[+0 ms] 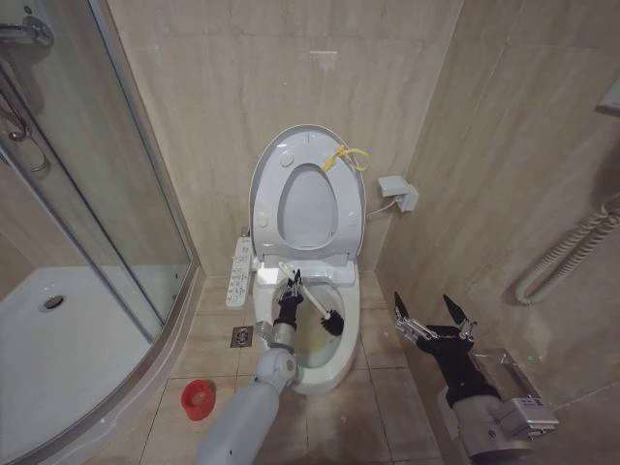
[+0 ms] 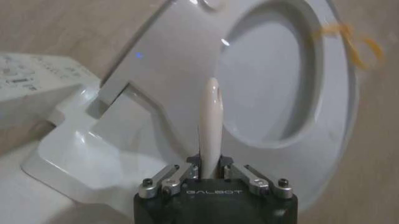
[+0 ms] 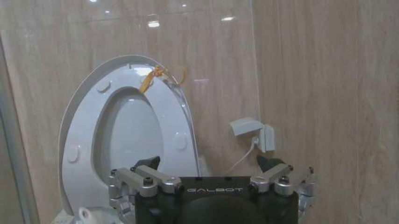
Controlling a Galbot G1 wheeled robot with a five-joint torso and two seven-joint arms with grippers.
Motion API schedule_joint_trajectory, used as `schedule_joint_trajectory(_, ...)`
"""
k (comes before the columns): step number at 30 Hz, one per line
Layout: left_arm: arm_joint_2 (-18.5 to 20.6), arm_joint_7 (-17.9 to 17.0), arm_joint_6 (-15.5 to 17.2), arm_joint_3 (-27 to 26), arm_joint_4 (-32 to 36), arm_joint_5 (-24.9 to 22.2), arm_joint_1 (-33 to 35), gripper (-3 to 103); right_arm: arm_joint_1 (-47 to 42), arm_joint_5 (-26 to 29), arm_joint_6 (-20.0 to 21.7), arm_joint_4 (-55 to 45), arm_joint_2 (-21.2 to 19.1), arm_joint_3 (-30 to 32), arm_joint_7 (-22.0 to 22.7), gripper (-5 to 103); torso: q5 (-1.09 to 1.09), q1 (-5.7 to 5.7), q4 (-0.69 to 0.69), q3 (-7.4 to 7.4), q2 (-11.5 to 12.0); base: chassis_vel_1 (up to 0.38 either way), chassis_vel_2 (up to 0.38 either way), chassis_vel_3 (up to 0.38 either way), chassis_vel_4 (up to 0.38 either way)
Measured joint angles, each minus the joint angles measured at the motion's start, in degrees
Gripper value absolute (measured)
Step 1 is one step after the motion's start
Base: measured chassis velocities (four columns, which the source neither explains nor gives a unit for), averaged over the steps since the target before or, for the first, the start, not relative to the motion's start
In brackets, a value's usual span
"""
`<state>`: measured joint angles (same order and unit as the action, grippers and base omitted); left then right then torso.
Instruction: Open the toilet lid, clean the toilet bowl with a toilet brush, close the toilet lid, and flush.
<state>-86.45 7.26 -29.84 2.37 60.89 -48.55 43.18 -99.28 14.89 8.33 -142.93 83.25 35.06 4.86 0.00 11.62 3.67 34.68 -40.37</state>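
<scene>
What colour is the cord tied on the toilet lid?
Yellow; the cord on the toilet lid shows best in the head view.

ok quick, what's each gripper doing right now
Left gripper: shut on the brush handle, over the bowl.
Right gripper: open, empty, to the right of the bowl.

Grey arms, black GALBOT-marked wrists, silver screwed finger links

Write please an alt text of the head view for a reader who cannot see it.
The left gripper holds the toilet brush by its pale handle, black bristle head down in the stained toilet bowl, with the toilet lid and seat raised against the tiled wall. The right gripper waits open beside the bowl; a red holder cup stands on the floor.
</scene>
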Motion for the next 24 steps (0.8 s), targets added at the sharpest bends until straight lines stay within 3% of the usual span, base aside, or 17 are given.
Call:
schedule_joint_trajectory(3,1.27,1.19,-1.24,-0.75,-3.13,10.94,0.45,18,0.00,0.00,0.00,0.00,0.00,0.00,0.00,100,0.00,0.00,0.00,0.01,0.00,0.000,0.000,0.000,0.000)
schedule_joint_trajectory(8,2.66,0.70,-1.76,-1.18,-2.75,16.88,0.57,18,0.00,0.00,0.00,0.00,0.00,0.00,0.00,100,-0.01,0.00,0.02,0.01,0.01,0.000,0.000,0.000,0.000)
schedule_joint_trajectory(12,3.35,0.39,-1.14,-0.53,0.48,12.20,0.69,18,0.00,0.00,0.00,0.00,0.00,0.00,0.00,100,-0.01,0.01,0.00,0.01,0.01,0.000,0.000,0.000,0.000)
schedule_joint_trajectory(15,3.40,-1.60,2.06,0.49,6.52,0.69,1.70,18,0.00,0.00,0.00,0.00,0.00,0.00,0.00,100,-0.01,0.01,0.01,0.01,0.00,0.000,0.000,0.000,0.000)
schedule_joint_trajectory(18,3.80,-2.59,3.40,0.73,7.90,-1.47,2.00,18,0.00,0.00,0.00,0.00,0.00,0.00,0.00,100,0.00,0.00,0.00,0.00,0.01,0.000,0.000,0.000,0.000)
schedule_joint_trajectory(24,6.45,-3.79,5.92,1.43,7.78,-0.02,2.70,18,0.00,0.00,0.00,0.00,0.00,0.00,0.00,100,-0.01,0.01,0.00,0.01,0.01,0.000,0.000,0.000,0.000)
